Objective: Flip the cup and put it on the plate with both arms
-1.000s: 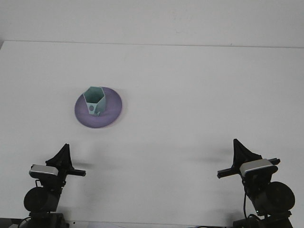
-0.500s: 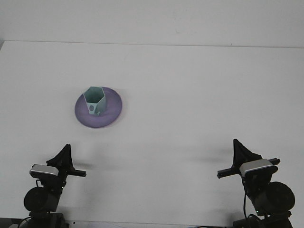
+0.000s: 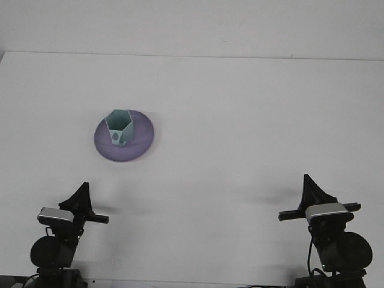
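Standing upright on plate (image 3: 140, 146), cup (image 3: 119, 126) unmoved, right hand (image 3: 312, 191) shifted rightward

My two arms were cut off by the frame's bottom edge; the cup's (image 3: 119, 126) far side was hidden.

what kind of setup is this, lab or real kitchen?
Likely a lab test bench, not a kitchen: a bare white table, just one cup upright on a plate, and the left gripper and right gripper at the near edge.
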Motion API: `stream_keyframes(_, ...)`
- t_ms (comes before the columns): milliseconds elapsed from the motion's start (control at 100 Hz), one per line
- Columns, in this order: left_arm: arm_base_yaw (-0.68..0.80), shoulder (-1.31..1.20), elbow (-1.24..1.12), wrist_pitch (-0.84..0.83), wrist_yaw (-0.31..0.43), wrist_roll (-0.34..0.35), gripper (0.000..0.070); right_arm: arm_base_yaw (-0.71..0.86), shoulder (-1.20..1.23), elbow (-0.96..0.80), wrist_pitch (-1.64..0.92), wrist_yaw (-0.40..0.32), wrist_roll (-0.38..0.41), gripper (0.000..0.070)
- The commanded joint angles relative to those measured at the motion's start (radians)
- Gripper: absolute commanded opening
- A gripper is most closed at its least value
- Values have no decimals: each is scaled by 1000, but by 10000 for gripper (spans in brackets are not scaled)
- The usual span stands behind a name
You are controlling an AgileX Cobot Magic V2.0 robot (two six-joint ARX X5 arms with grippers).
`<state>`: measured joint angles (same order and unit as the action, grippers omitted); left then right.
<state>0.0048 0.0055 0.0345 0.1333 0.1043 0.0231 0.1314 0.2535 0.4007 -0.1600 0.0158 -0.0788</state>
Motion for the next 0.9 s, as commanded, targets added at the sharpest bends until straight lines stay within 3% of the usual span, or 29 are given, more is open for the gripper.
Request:
stream_keyframes(0, 2, -1, -21, 10, 5, -9, 14, -30, -25, -62, 34, -19, -59, 0)
stream_keyframes(140, 2, -1, -21, 10, 5, -8, 14, -72, -121, -206, 113, -19, -110, 0)
stream_keyframes(430, 2, -1, -21, 10, 5, -8, 14, -120, -253, -389, 187, -51, -112, 0)
stream_keyframes(890, 2, -1, -20, 10, 4, -8, 14, -119, -253, -388, 161, -74, -108, 0)
